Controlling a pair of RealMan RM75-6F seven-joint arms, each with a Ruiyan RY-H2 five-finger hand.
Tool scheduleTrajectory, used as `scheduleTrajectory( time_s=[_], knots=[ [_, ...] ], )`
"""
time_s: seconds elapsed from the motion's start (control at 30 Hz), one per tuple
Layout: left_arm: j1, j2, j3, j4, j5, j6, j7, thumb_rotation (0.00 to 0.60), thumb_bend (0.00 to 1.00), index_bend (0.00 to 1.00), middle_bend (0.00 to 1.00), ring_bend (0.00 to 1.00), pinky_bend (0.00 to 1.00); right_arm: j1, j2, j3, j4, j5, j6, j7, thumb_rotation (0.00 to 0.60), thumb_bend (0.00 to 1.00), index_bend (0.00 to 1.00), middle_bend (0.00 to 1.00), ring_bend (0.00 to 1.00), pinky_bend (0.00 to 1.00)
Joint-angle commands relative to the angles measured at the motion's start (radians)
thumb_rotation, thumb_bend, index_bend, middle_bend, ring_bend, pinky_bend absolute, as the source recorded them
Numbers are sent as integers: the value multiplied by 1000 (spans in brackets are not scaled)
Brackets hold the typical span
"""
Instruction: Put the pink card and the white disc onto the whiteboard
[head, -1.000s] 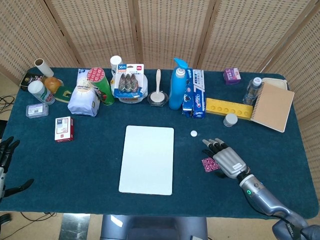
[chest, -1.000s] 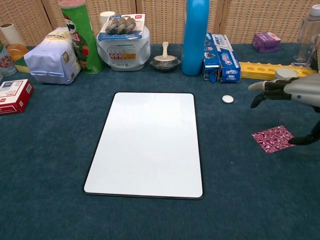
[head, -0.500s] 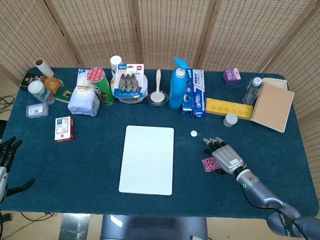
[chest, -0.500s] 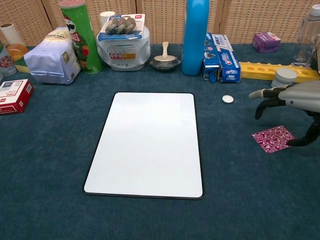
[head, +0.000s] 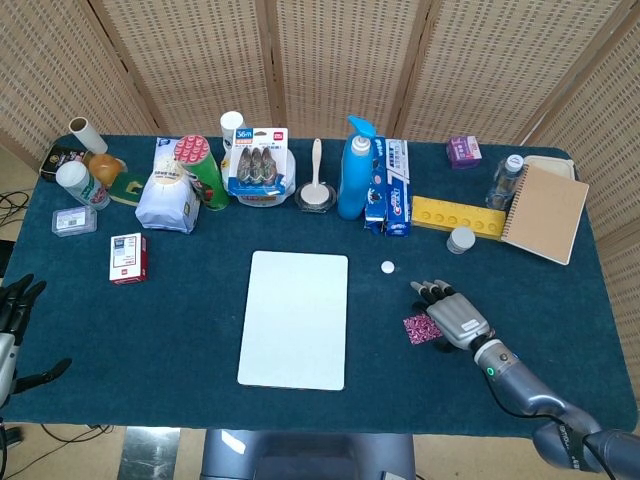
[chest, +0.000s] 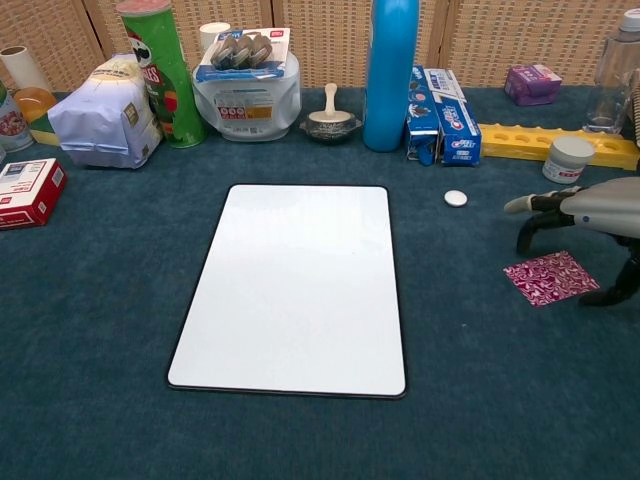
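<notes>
Chest view: the whiteboard (chest: 295, 285) lies bare at centre, the disc (chest: 456, 198) right of it, then the card (chest: 545, 277) flat on the cloth. The right hand (chest: 590, 225) has sunk lower over the card within a second, fingers spread, arched, holding nothing; a pickup looks imminent.
</notes>
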Motion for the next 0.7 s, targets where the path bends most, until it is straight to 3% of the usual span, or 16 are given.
scheduleTrajectory(
  time_s=[0.03,0.4,0.7],
  knots=[
    [-1,0,-1,-1,-1,-1,2,600,47,0,0,0,0,2,-8,-8,13,-3,0,17,600,309,251,6,0,0],
    [-2,-3,0,-4,-3,-5,11,600,47,0,0,0,0,15,-38,-27,63,-18,5,77,600,321,262,6,0,0],
    [-3,-4,0,-5,-3,-7,14,600,47,0,0,0,0,20,-56,-33,87,-16,17,104,600,334,400,8,0,0]
  ],
)
